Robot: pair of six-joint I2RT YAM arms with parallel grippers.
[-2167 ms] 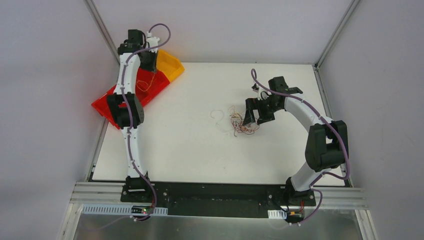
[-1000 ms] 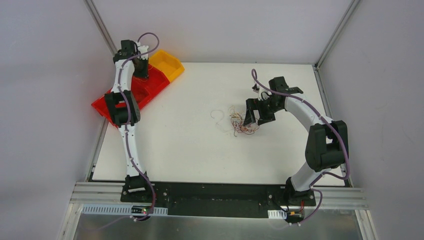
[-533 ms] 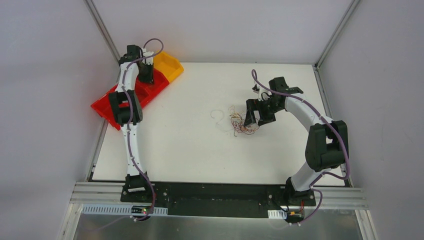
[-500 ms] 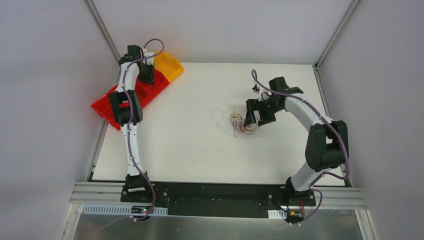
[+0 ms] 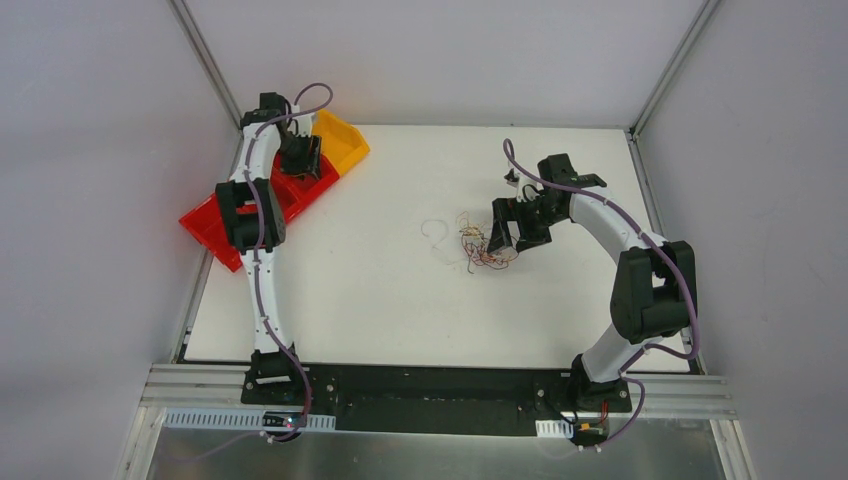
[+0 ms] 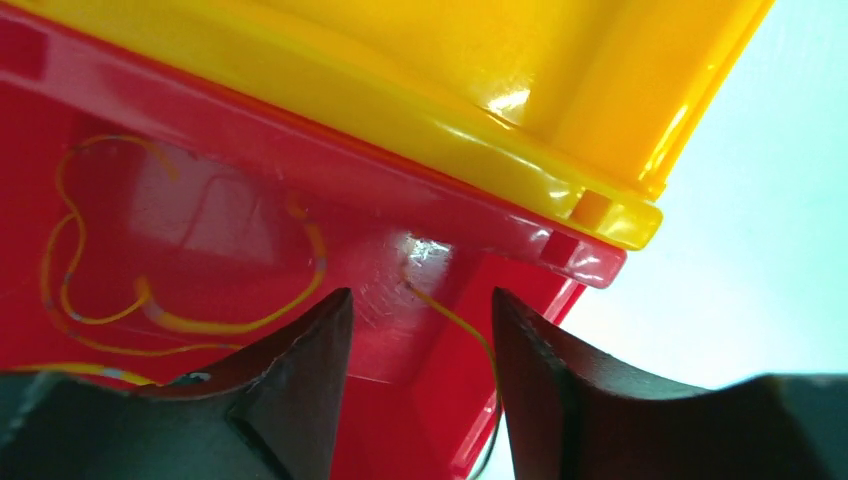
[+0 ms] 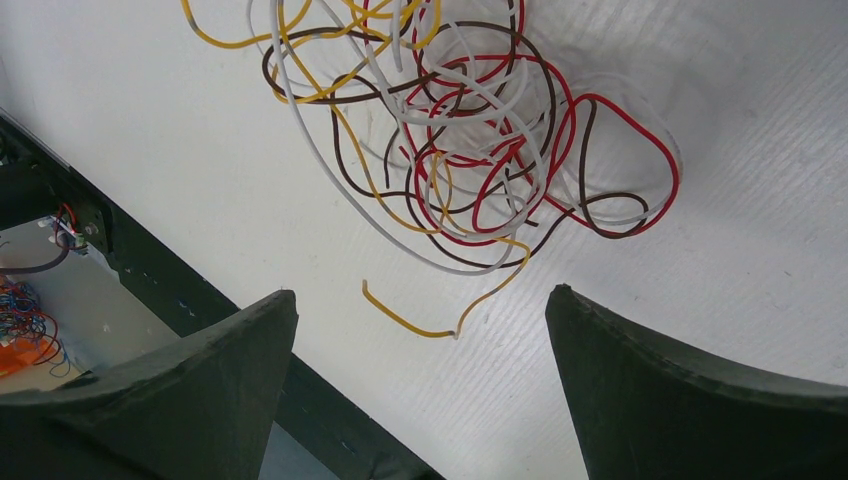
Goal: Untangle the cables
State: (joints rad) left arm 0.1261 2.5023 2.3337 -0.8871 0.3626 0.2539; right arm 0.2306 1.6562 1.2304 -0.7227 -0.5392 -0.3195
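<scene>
Seemingly, orange cables (image 6: 232,322) inside red bin (image 6: 200,135)

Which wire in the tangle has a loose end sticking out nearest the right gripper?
The yellow wire: its hooked free end pokes out below the tangle, toward the open right gripper; red, white and brown loops sit farther up.
</scene>
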